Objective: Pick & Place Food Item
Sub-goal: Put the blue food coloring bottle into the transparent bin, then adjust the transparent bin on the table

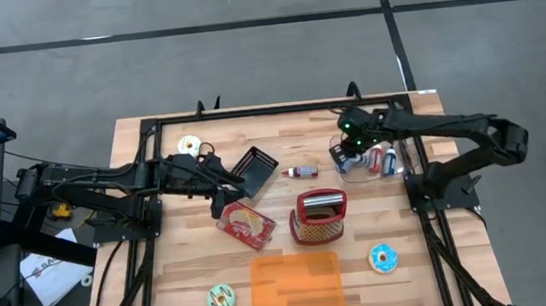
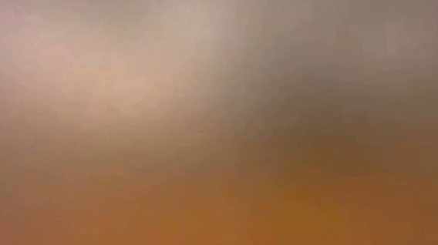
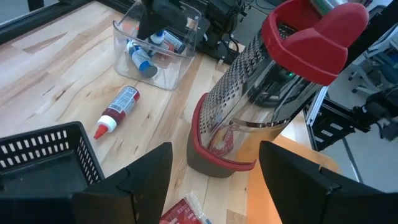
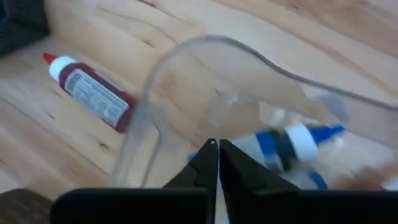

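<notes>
Blue-capped tube (image 4: 292, 146) in clear bin (image 4: 186, 81), just beside right fingers (image 4: 208, 165).

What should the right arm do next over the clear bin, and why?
Probably open the fingers before going lower. The right gripper hangs shut and empty just above the clear bin, pointing at the blue-capped tube inside; shut fingers can't straddle it. The left gripper waits open near the grater.

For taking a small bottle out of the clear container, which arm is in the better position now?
Probably the right. Its pincer hangs shut directly over the clear container, close to the blue-capped bottle. The left pincer is open near the black basket, farther from that container.
</notes>
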`<state>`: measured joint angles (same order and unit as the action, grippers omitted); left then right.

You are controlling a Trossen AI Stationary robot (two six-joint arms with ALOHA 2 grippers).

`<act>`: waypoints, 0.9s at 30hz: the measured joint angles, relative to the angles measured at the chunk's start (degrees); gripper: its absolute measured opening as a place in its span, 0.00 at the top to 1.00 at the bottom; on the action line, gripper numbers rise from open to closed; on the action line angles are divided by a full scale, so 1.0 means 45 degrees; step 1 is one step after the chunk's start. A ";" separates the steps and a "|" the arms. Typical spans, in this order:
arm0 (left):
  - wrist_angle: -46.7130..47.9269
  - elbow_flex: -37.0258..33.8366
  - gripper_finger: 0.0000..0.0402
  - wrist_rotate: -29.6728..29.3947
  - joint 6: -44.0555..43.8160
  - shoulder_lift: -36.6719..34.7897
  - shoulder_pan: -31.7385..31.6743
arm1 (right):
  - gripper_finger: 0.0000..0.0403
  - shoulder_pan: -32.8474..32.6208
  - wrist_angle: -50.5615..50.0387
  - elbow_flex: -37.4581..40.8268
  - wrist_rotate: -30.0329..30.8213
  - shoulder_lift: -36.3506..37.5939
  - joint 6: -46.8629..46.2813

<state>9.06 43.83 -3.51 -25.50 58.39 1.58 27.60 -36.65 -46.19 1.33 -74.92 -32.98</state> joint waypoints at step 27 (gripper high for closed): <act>0.0083 0.0000 0.41 -0.0195 -0.1395 0.0000 0.0000 | 1.00 0.1573 0.2895 0.0005 -0.0405 -0.1167 0.1333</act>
<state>9.43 43.83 -4.39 -31.77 58.39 1.58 34.68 -23.63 -46.17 -0.49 -80.17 -26.98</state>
